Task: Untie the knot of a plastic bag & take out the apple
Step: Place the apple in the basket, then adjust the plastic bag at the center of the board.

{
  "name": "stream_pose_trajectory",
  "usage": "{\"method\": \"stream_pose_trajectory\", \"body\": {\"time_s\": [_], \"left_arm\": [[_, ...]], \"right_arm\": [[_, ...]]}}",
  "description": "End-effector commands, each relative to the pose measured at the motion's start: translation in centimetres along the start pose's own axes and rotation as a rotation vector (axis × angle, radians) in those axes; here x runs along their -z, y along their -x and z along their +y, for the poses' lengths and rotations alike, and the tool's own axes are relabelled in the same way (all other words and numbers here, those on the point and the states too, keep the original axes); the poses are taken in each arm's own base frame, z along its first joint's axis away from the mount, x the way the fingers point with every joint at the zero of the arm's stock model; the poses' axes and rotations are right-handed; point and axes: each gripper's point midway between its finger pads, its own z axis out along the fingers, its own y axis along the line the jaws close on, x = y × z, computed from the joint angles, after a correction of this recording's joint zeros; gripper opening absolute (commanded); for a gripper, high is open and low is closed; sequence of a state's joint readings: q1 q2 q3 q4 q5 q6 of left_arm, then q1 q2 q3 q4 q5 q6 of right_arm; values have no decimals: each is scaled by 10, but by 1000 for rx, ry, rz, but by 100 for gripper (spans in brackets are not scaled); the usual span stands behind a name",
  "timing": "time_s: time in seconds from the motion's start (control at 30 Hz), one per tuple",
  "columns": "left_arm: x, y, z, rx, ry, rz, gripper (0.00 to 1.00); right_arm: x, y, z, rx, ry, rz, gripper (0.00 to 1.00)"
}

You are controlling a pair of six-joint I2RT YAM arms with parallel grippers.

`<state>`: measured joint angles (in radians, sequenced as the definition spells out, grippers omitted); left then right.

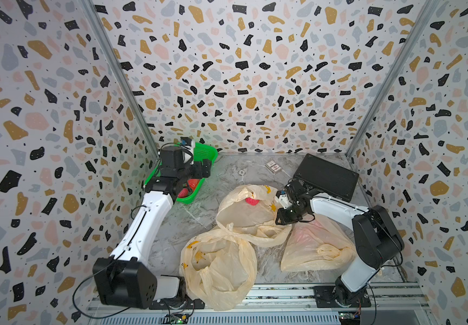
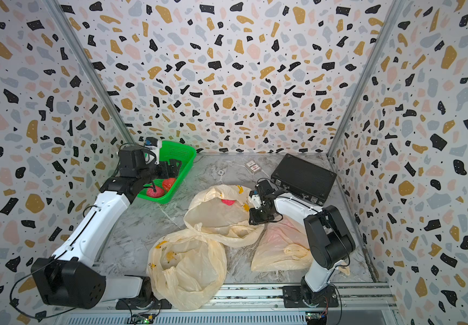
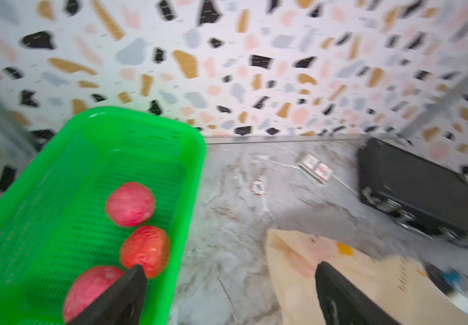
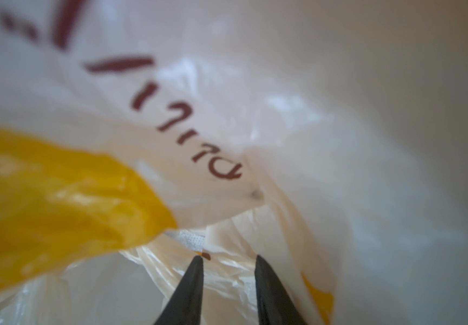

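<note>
Three cream plastic bags lie on the marble floor. The middle bag has its mouth open, and a red apple shows inside. My right gripper is at that bag's right rim, jaws narrowed on a bunched fold of the plastic. The right-hand bag still has a knot, and the front bag lies slack. My left gripper hangs open and empty over the edge of the green basket. Three red apples lie in that basket.
A black case lies at the back right, close behind the right arm. A small card packet and a round token sit near the back wall. Patterned walls close in three sides. A metal rail runs along the front.
</note>
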<state>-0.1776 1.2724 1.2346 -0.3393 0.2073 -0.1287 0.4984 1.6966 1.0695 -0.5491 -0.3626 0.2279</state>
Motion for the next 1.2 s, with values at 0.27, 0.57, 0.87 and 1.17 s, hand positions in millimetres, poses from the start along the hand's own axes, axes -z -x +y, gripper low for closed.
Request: {"method": "stream_pose_trajectory", "body": {"time_s": [0.27, 0.57, 0.87, 1.17], "left_arm": [[102, -60, -151, -178, -390, 77, 57], [41, -118, -223, -214, -580, 370, 47], [-69, -122, -197, -190, -375, 420, 47], [-160, -123, -141, -160, -156, 371, 67]], "right_arm": [[-4, 6, -1, -30, 4, -4, 32], [3, 11, 0, -17, -8, -25, 31], [8, 9, 1, -6, -12, -39, 32], [4, -1, -2, -3, -12, -20, 32]]}}
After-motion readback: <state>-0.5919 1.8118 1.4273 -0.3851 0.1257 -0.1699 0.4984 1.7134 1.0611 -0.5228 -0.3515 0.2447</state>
